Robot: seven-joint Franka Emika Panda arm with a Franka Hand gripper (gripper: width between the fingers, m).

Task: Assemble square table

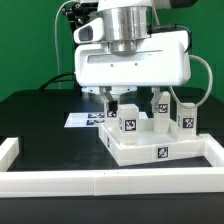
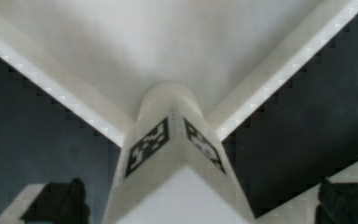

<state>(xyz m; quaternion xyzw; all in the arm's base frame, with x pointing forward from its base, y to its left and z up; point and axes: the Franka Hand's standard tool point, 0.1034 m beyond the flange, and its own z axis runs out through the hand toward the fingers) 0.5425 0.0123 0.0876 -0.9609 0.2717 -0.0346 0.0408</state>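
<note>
The white square tabletop (image 1: 140,150) lies on the black table with tags on its side. Four white tagged legs (image 1: 128,120) (image 1: 160,112) (image 1: 186,116) stand upright on it. My gripper (image 1: 117,102) hangs low over the tabletop's front corner on the exterior view's left. In the wrist view a tagged leg (image 2: 172,150) stands at a corner of the tabletop (image 2: 176,50), between my dark fingers (image 2: 51,200). The gripper (image 2: 197,200) is open, and both fingers stand apart from the leg.
The marker board (image 1: 85,118) lies flat behind the tabletop on the exterior view's left. Long white border rails (image 1: 100,182) run along the front and both sides. Cables hang behind the arm.
</note>
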